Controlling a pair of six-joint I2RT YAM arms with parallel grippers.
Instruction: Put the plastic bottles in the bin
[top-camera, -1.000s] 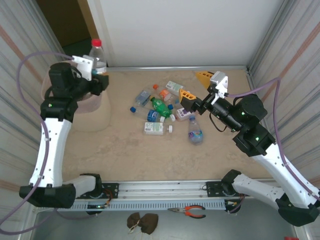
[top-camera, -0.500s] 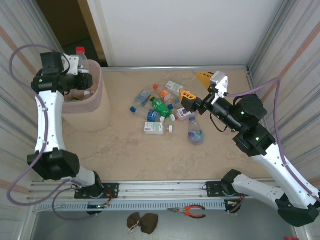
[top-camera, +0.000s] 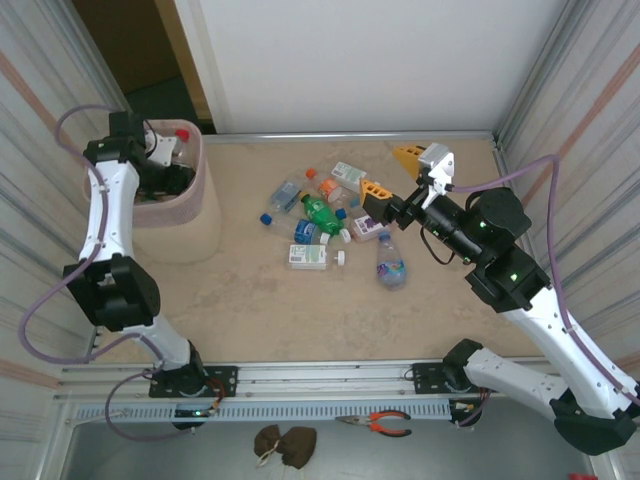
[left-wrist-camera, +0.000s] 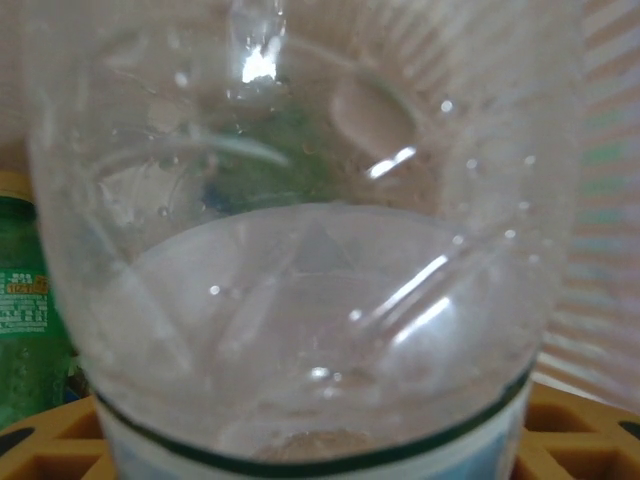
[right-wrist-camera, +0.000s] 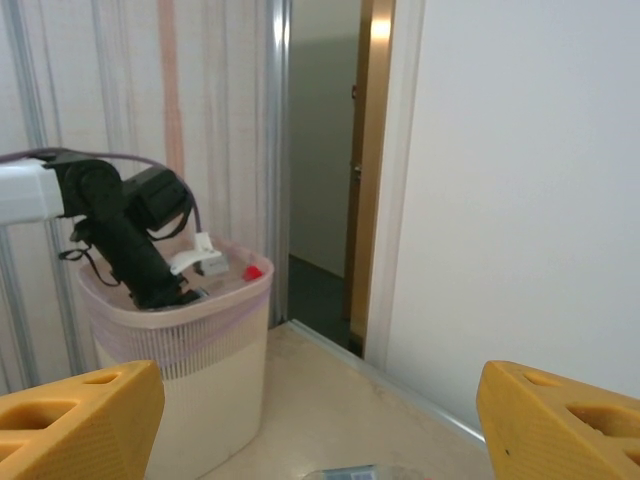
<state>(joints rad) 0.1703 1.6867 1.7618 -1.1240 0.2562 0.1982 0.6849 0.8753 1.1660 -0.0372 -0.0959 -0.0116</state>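
inside the pale-pink translucent bin (top-camera: 190, 230), the left hand (top-camera: 173, 170) clamps a clear red-capped plastic bottle (left-wrist-camera: 300, 250): likely light, slick, crushable, best held mid-body. right hand (top-camera: 392, 170) gapes wide.

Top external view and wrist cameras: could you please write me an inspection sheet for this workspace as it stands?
Surface: beige table, no spills seen.
Job's things: bin at far left; red-capped bottle in its mouth; bottle pile lying mid-table.
Clutter: pliers and a brown object on the near ledge.
Hands: left hand shut on the red-capped bottle; right hand open, empty, above the pile's far right edge.
Cables: purple cables loop freely off both arms; no snag seen.
Surroundings: corrugated walls at the sides, white panel behind, dark doorway at far left.
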